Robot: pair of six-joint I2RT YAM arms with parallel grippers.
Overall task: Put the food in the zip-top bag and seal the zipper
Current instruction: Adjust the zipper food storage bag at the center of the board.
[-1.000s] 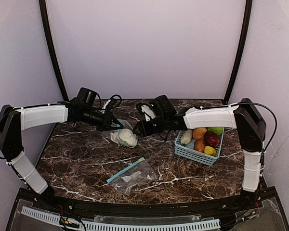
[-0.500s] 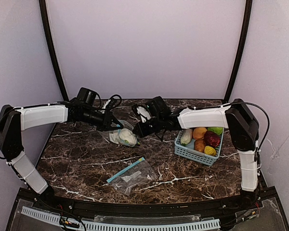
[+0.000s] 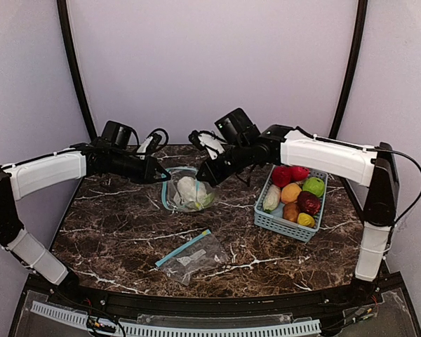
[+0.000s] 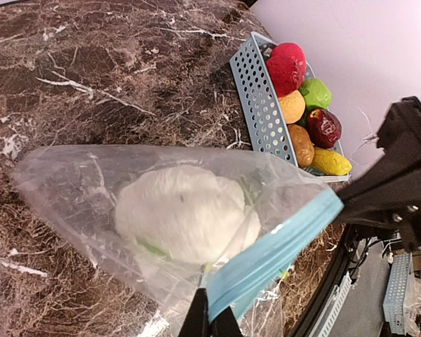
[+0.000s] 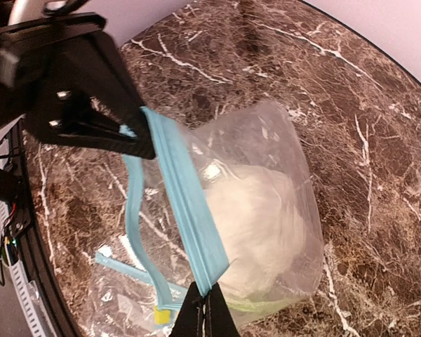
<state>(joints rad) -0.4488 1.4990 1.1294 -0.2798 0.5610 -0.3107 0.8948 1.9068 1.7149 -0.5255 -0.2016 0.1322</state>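
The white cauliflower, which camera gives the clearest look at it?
The left wrist view: the cauliflower fills the middle of the frame, plain through the clear bag. The right wrist view shows it hazier, beside the blue zipper; the top view shows only a small white lump.

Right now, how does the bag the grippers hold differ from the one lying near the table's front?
The held bag is pinched at its zipper by the left gripper and right gripper; the front bag lies flat, untouched. The held bag bulges with a white cauliflower; the front bag looks nearly empty. Both are clear with blue zippers.
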